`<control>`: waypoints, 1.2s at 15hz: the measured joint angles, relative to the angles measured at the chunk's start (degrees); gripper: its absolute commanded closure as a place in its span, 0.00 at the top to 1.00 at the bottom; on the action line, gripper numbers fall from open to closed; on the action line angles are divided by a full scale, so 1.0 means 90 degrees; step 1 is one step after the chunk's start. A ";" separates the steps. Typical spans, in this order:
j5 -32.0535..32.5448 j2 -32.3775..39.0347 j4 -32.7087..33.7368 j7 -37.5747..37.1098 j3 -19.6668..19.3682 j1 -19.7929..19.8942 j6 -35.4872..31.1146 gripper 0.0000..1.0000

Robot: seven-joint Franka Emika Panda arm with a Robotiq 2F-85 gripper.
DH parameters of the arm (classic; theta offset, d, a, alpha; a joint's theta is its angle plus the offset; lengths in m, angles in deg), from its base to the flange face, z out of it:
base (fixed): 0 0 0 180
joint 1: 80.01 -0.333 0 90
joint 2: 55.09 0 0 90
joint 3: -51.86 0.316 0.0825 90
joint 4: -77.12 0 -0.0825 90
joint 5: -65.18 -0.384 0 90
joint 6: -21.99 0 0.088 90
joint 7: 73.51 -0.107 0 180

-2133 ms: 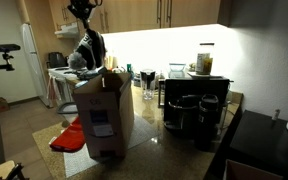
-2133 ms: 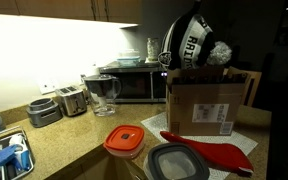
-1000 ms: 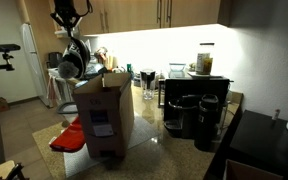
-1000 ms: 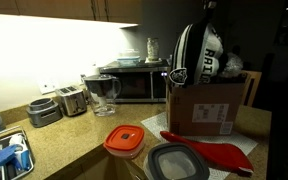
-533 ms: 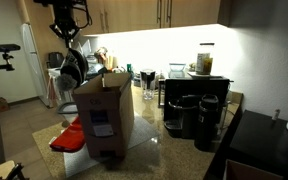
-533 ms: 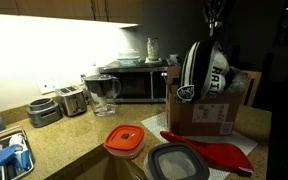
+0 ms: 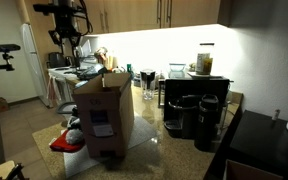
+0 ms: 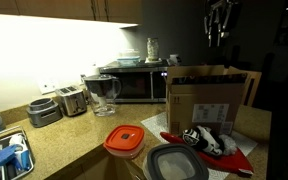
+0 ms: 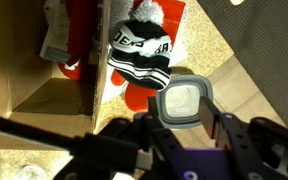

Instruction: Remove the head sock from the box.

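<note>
Box (image 8: 209, 100): matt brown cardboard, with a white paper label (image 8: 215, 116). Head sock (image 9: 142, 55): soft striped knit with a fluffy pompom. Red cloth (image 8: 224, 163): matt fabric. Bench (image 8: 64, 140): speckled, stone-like top with a polished sheen. Toaster (image 8: 72, 100): bright metal. Jug (image 8: 104, 93): clear, glossy. Orange lid (image 8: 125, 141) and grey lid (image 8: 179, 162): smooth plastic.

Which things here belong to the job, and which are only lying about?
Job: head sock, lying on the red cloth outside the box; tool, raised above the box.
Lying about: microwave, toaster, glass jug, orange-lidded container, grey-lidded container, coffee machines.
</note>
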 measured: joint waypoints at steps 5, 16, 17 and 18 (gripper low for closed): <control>0.0026 -0.0020 -0.0120 -0.0001 -0.0145 0.0051 -0.0140 1.00; 0.0608 -0.0015 -0.0362 -0.0944 -0.0383 0.0480 -0.0649 1.00; 0.0658 -0.0011 -0.0391 -0.1090 -0.0383 0.0502 -0.0664 1.00; 0.0698 -0.0009 -0.0420 -0.1236 -0.0384 0.0523 -0.0677 1.00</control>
